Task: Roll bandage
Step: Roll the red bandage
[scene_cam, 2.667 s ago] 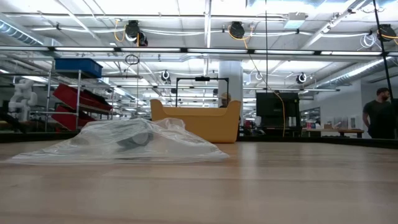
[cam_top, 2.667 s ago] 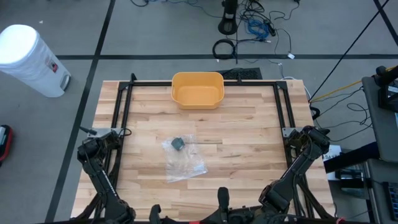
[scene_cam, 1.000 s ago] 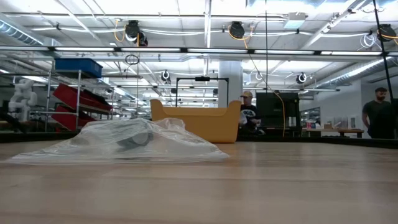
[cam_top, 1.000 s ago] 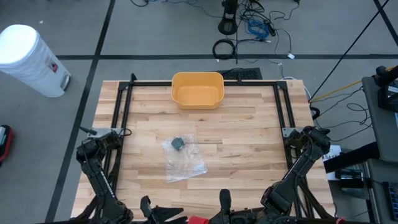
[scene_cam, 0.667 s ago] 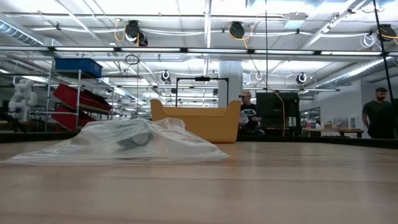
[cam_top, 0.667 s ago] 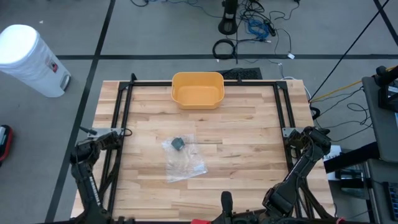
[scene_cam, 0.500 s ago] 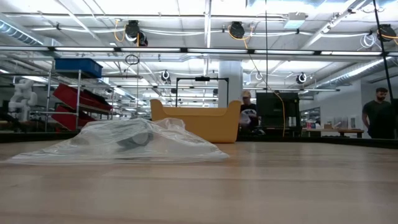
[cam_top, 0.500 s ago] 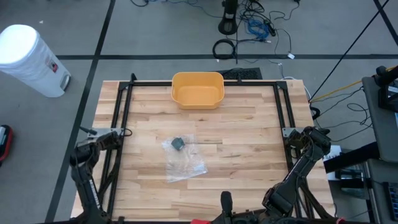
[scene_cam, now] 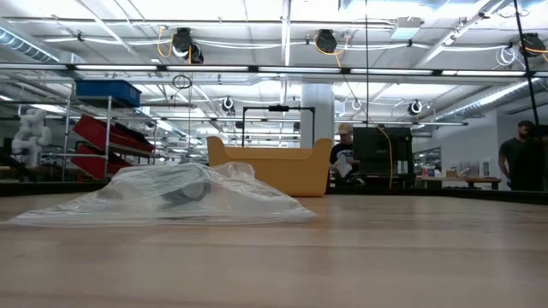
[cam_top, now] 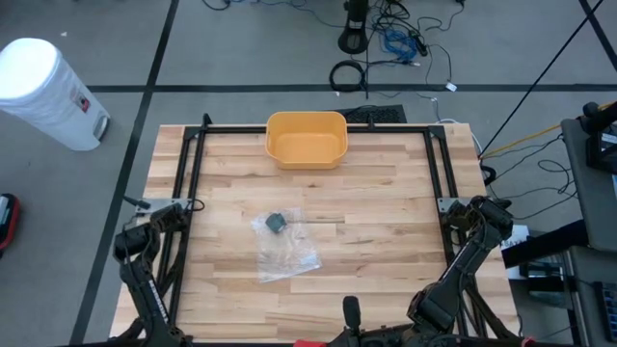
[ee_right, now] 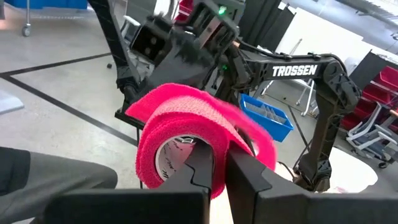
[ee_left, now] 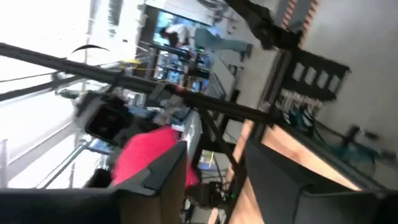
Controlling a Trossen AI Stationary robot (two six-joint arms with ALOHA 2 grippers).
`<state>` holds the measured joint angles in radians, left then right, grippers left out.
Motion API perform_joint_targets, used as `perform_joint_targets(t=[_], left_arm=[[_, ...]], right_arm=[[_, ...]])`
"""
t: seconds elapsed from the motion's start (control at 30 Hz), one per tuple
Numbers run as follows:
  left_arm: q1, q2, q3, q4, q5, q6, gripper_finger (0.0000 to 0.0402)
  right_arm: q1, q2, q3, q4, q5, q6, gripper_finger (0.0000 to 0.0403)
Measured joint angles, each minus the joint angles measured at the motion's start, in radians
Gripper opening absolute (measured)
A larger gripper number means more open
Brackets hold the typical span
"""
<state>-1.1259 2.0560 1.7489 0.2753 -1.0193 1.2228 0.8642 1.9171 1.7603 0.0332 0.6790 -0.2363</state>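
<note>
The right gripper (ee_right: 217, 163) is closed on the wall of a pink bandage roll (ee_right: 186, 134), one finger passed through the roll's hollow core and the other pressed against the outside, with the layers pinched between them. The roll is held off the near edge of the table, below the high view's frame, so its place over the wood cannot be fixed from above. In the right wrist view the round open end of the roll is turned toward the camera, so its long axis is judged to run roughly along the gripper's fingers; a loose flap stands away from the roll, over its top and down to the right past the fingers.

The left gripper (ee_left: 214, 171) is seen with its fingers apart and nothing between them; a blurred pink mass (ee_left: 152, 155), probably the same roll, lies just beyond them. The step in hand is judged to be an early one: the roll is gripped by one arm, and the free end must next be taken by the left gripper so that winding can begin.

Farther out, a clear plastic bag (cam_top: 284, 246) with a small dark item inside lies near the middle of the table (cam_top: 386, 222), and a yellow bin (cam_top: 306, 138) sits at the far edge.
</note>
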Motion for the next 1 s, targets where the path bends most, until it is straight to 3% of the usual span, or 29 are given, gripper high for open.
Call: perform_joint_targets(t=[0.3, 0.53, 0.7, 1.0], left_arm=[[0.039, 0.002, 0.001, 0.026, 0.004, 0.115, 0.0243], [0.061, 0.045, 0.000, 0.039, -0.012, 0.316, 0.0247], [0.064, 0.072, 0.000, 0.182, -0.072, 0.477, 0.0247], [0.062, 0.077, 0.000, 0.244, -0.060, 0.568, 0.0247]], right_arm=[[-0.001, 0.000, 0.000, 0.002, 0.000, 0.000, 0.0018], [-0.005, 0.000, 0.000, 0.009, 0.000, 0.007, 0.0018], [-0.005, 0.000, 0.000, 0.009, -0.001, 0.009, 0.0018], [-0.008, 0.000, 0.000, 0.008, -0.001, 0.015, 0.0018]])
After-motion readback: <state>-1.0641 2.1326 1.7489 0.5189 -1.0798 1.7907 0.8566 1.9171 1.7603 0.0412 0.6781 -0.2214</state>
